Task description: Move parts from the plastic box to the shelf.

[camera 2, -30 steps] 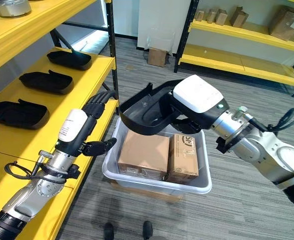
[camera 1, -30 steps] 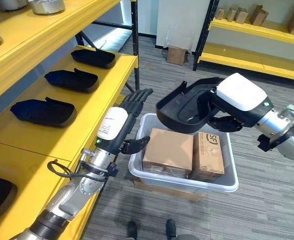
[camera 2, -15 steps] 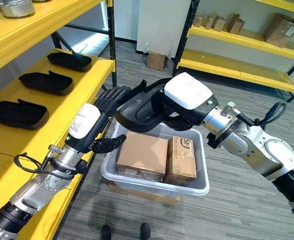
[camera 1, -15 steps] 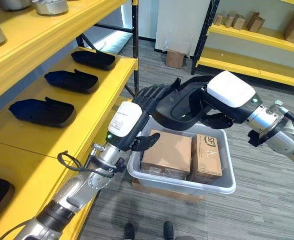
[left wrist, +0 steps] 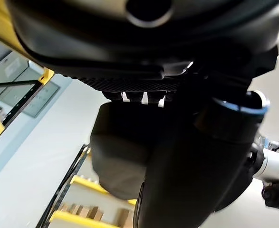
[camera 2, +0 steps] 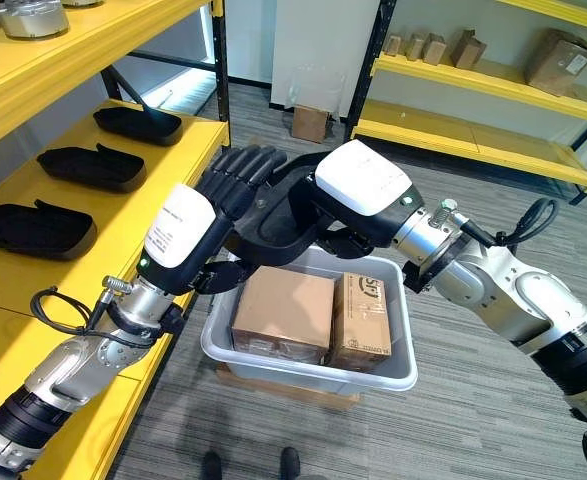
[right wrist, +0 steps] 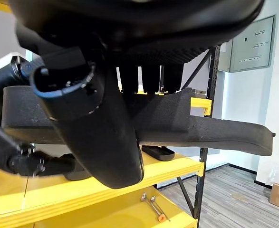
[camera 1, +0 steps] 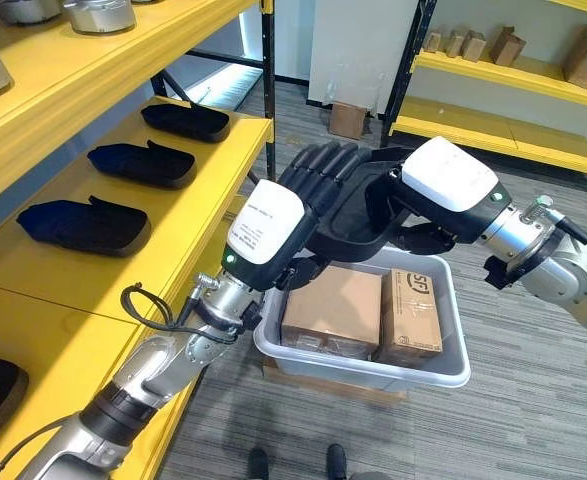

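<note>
Yellow shelf (camera 1: 188,215) at left carries black parts (camera 1: 81,222); beside it the left hand (camera 1: 313,190), fingers straight, presses against the black part (camera 2: 288,225) that the right hand (camera 1: 443,195) grasps above the plastic box (camera 1: 368,365) of cardboard boxes (camera 1: 335,310)

Black part (camera 2: 278,225); yellow shelf (camera 1: 188,215); grey box (camera 1: 373,365).

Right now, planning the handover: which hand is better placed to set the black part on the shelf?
Left. The left hand already touches the black part and its arm lies along the yellow shelf; the right hand grips it over the plastic box.
</note>
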